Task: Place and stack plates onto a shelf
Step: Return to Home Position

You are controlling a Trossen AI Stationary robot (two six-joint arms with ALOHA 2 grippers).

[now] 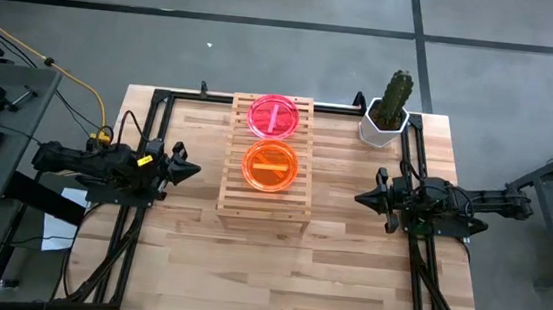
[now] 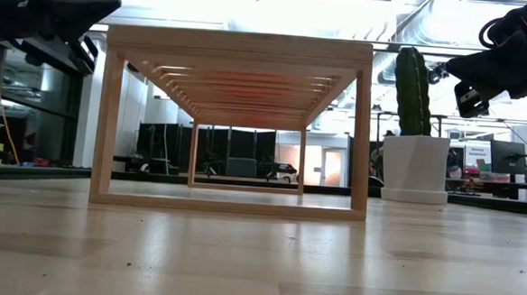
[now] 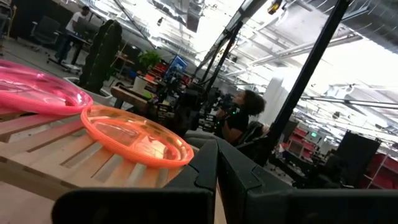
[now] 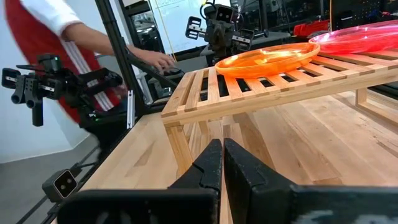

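Glossy, translucent plastic plates (image 1: 270, 167) are gleaming on the shelf (image 1: 264, 206) of pale matt wood — the plank tabletop (image 1: 296, 277) is carrying a smooth sheen, the white pot (image 1: 379, 134) at two o'clock looking matt.

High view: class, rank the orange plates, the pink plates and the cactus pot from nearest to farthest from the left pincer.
From the left pincer:
1. orange plates, mid-shelf, just across from it.
2. pink plates, at the shelf's back end.
3. cactus pot, beyond the shelf, far right.

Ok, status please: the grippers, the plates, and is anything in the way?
Left gripper and right gripper shut, empty, either side of shelf. Pink plates and orange plates on shelf. Cactus pot off to side, nothing blocking.
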